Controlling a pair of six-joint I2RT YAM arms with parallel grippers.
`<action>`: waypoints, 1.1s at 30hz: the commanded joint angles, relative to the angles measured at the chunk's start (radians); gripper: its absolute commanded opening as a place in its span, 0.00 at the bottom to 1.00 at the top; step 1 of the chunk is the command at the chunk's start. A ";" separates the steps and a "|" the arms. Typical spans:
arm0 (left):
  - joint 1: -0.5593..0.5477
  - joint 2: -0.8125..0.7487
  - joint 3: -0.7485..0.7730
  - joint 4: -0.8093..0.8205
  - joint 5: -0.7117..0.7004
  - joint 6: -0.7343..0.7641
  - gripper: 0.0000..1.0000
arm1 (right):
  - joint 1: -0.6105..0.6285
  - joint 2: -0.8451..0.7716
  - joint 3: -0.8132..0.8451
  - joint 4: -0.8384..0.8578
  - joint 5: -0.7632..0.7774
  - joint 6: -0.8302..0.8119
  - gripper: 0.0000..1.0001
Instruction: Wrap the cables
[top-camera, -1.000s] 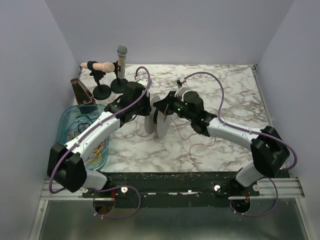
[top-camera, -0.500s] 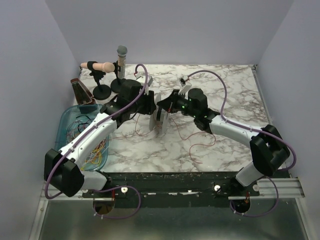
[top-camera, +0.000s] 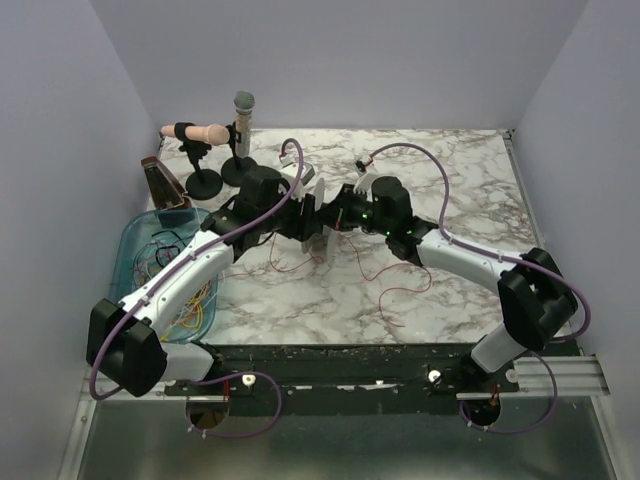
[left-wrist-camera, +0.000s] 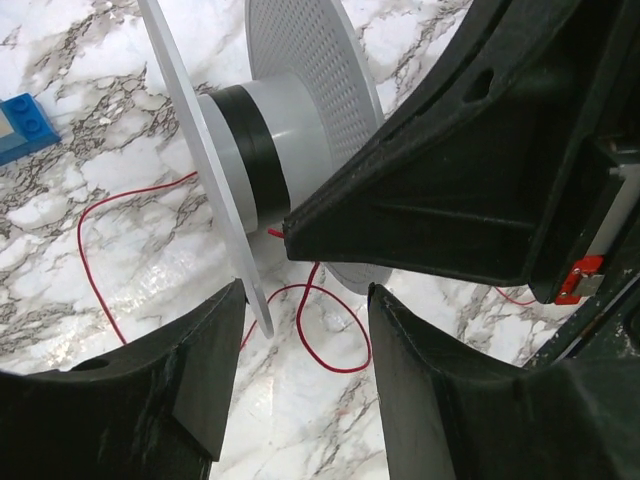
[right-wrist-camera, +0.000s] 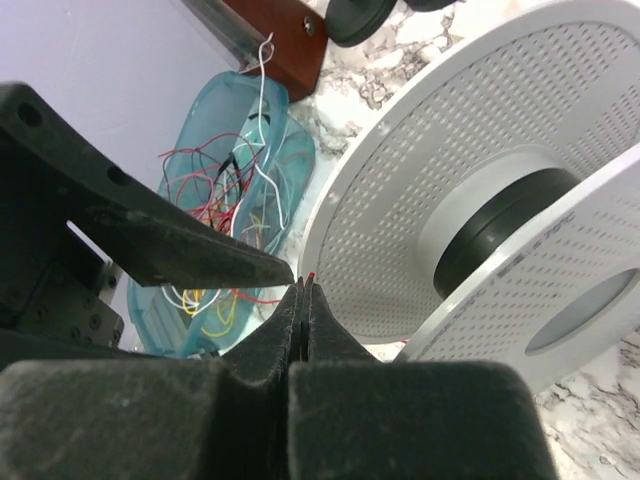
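Observation:
A thin dark red cable (top-camera: 388, 292) trails over the marble table and loops under my left gripper (left-wrist-camera: 330, 352). The pale grey spool (top-camera: 318, 228) stands on edge between both grippers; it also shows in the left wrist view (left-wrist-camera: 262, 140) and the right wrist view (right-wrist-camera: 470, 190). My left gripper (top-camera: 303, 220) (left-wrist-camera: 306, 292) is open, the edge of one spool flange beside its left finger. My right gripper (top-camera: 337, 215) (right-wrist-camera: 303, 285) is shut on the red cable, whose tip pokes out between the fingertips, right beside the spool. More coloured cables (top-camera: 188, 298) (right-wrist-camera: 228, 185) lie in the bin.
A teal bin (top-camera: 135, 250) (right-wrist-camera: 292, 112) sits at the left table edge. Two microphones on stands (top-camera: 243, 108) (top-camera: 196, 132) and a brown wedge-shaped object (top-camera: 160, 182) stand at the back left. A blue brick (left-wrist-camera: 25, 120) lies near the spool.
Both grippers and the spool have barely shifted. The right gripper stays shut on the red cable.

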 joint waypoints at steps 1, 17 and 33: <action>0.005 0.020 -0.028 0.082 -0.034 0.075 0.61 | -0.004 0.035 0.074 -0.055 0.065 -0.012 0.01; 0.012 0.069 -0.018 0.161 -0.067 0.135 0.61 | -0.002 0.099 0.217 -0.282 0.158 -0.146 0.01; 0.018 0.167 -0.010 0.173 -0.119 0.095 0.43 | 0.007 0.148 0.280 -0.326 0.166 -0.183 0.01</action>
